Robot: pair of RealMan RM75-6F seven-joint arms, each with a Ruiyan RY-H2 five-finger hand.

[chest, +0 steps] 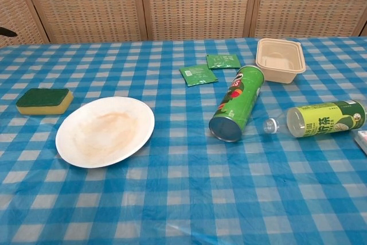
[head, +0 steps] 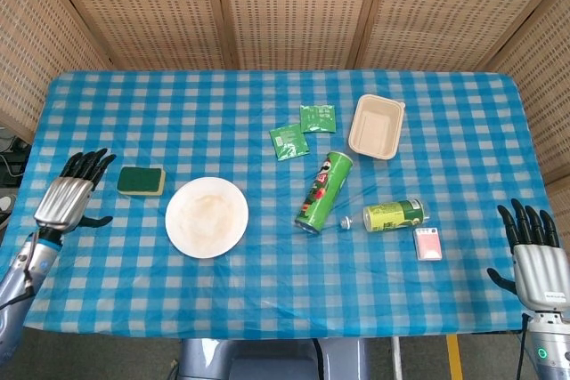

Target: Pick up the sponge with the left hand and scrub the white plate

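Note:
A green-topped yellow sponge (head: 141, 181) (chest: 43, 100) lies on the checked cloth, just left of a white plate (head: 207, 216) (chest: 105, 131) with a brownish smear. My left hand (head: 68, 195) hovers open, fingers spread, a short way left of the sponge and not touching it; the chest view shows only a dark fingertip (chest: 8, 31) at the left edge. At the table's front right corner my right hand (head: 533, 255) is open and holds nothing.
A green chip can (head: 324, 191) and a green bottle (head: 393, 214) lie on their sides right of the plate, a bottle cap (head: 346, 222) between them. A beige tray (head: 376, 125), two green sachets (head: 302, 131) and a small pink card box (head: 427, 243) are also there.

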